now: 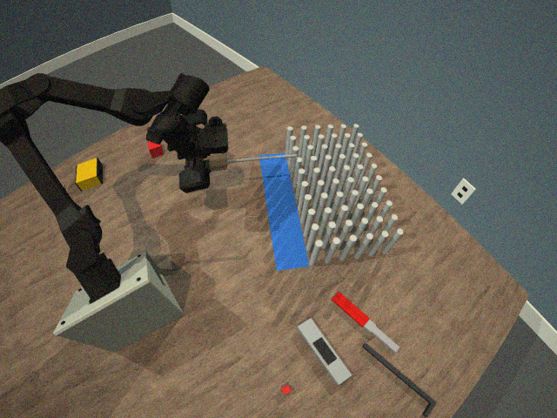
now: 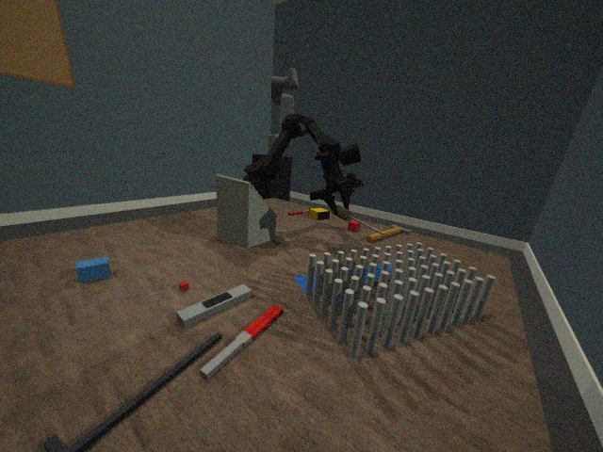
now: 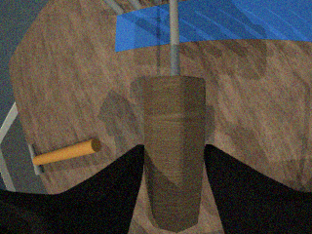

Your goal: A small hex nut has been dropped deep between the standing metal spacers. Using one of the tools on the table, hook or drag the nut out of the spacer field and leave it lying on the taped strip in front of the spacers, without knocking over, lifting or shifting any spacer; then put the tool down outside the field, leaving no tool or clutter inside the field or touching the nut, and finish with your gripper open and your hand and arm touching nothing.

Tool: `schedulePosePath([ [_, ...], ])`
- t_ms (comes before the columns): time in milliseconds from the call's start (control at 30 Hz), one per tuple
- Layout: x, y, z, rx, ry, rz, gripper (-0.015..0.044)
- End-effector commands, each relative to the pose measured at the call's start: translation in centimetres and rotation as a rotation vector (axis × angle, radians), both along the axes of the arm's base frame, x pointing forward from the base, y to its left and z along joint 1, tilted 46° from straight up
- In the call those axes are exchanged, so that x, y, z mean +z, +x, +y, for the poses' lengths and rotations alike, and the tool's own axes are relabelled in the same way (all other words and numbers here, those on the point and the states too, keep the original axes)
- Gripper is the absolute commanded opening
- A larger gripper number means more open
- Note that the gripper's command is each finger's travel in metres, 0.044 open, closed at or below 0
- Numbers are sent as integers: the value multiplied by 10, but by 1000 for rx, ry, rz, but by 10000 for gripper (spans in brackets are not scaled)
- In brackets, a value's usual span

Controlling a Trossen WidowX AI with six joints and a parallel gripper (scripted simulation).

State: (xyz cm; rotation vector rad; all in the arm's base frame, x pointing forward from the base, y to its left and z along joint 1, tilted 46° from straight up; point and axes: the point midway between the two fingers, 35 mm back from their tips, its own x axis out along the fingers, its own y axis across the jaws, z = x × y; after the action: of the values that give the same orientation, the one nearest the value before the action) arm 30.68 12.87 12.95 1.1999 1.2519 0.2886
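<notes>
- The gripper (image 1: 215, 163) is clenched on the brown wooden handle (image 3: 172, 150) of a hook tool, which fills the middle of the wrist view between the dark jaws.
- The tool's thin grey rod (image 1: 260, 157) runs out level from the handle towards the right, passing above the far end of the blue taped strip (image 1: 283, 211); its tip reaches the far-left corner of the spacer field at the first posts.
- In the wrist view the rod (image 3: 174, 19) crosses the strip (image 3: 214, 22) and runs out of the picture at the top; whether the tip touches any post cannot be told.
- The standing metal spacers (image 1: 341, 189) form a dense grid just right of the strip, all upright in the top view.
- The hex nut is not visible in any view; it is hidden among the spacers or too small to make out.
- The black arm (image 1: 103, 101) arches from its grey pedestal (image 1: 148, 306) at the near left, over the brown table (image 1: 216, 287).
- A yellow cube (image 1: 89, 173) and a small red cube (image 1: 155, 149) sit left of the gripper.
- At the near right, well apart from the field, lie a red-and-grey bar (image 1: 363, 320), a grey block with a dark inset (image 1: 324, 351), a black L-shaped rod (image 1: 398, 378) and a tiny red square (image 1: 285, 388).
- An orange-handled tool (image 3: 66, 152) lies on the table to the left in the wrist view.
- A blue block (image 2: 92, 268) rests at the left of the exterior view.
</notes>
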Motion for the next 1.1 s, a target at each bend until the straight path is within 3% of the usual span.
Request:
schedulePosePath([
  [0, -19, 3, 17, -6, -8, 3, 0],
  [500, -70, -10, 79, -16, 22, -4, 0],
  [1067, -73, -5, 78, -17, 24, -5, 0],
])
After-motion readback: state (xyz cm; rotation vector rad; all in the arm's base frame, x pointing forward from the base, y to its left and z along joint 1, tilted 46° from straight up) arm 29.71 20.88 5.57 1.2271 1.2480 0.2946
